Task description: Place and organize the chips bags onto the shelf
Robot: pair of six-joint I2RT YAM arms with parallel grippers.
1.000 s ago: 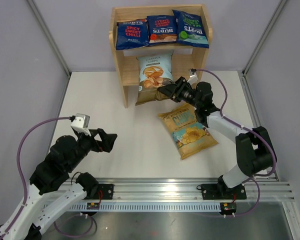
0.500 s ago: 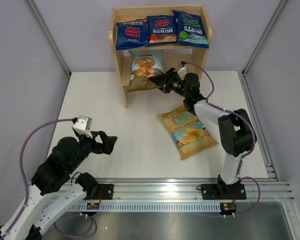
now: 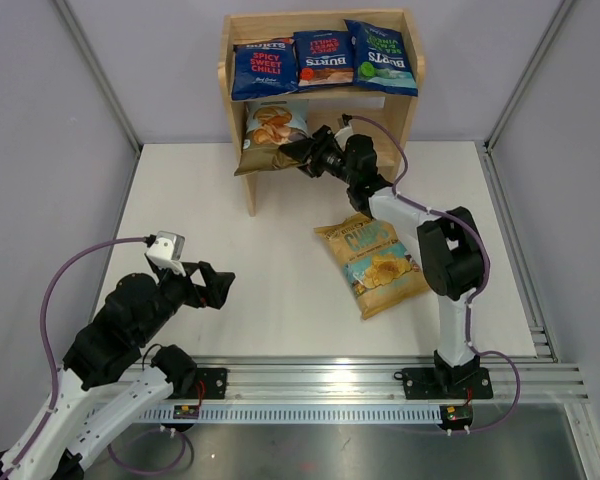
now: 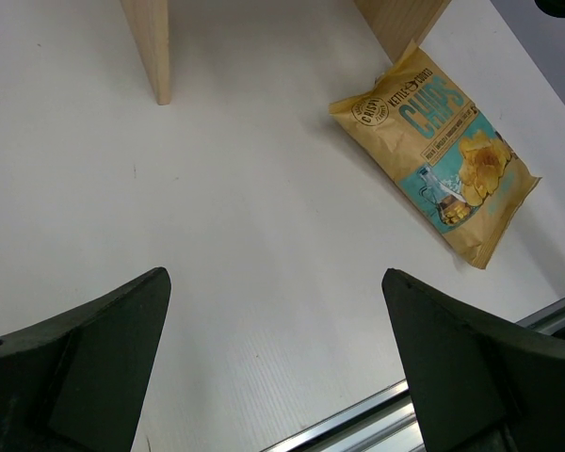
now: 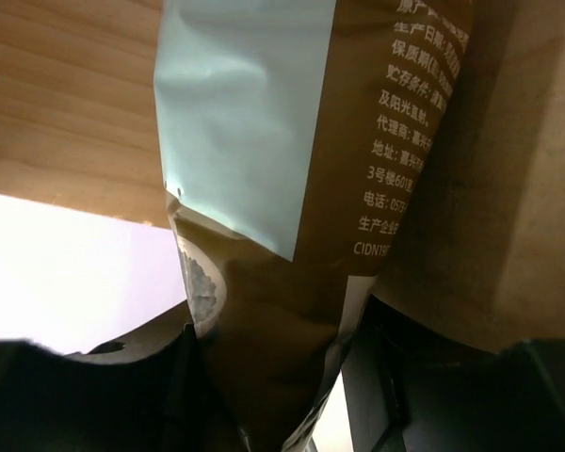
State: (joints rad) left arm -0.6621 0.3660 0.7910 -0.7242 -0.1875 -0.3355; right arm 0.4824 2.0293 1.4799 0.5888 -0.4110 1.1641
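Left gripper (image 3: 220,285): nearest the rail, over the bare table (image 3: 230,220), its two dark fingers (image 4: 85,358) spread wide with nothing between them.
Yellow-and-teal bag (image 4: 436,165): flat on the table, face up, ahead of the left fingers and off to their right, well apart from them.
Right gripper (image 3: 305,157): reaching into the shelf's lower tier, fingers pinched on the brown bottom end of the Cassava bag (image 3: 270,130).
Cassava bag: tilted on the lower tier, stretching leftward from the right fingertips toward the side panel.
Burts bags (image 3: 324,58): three dark blue packs in a row on the top tier, above the right fingers.
Shelf (image 3: 238,165): pale wood, at the table's far edge.
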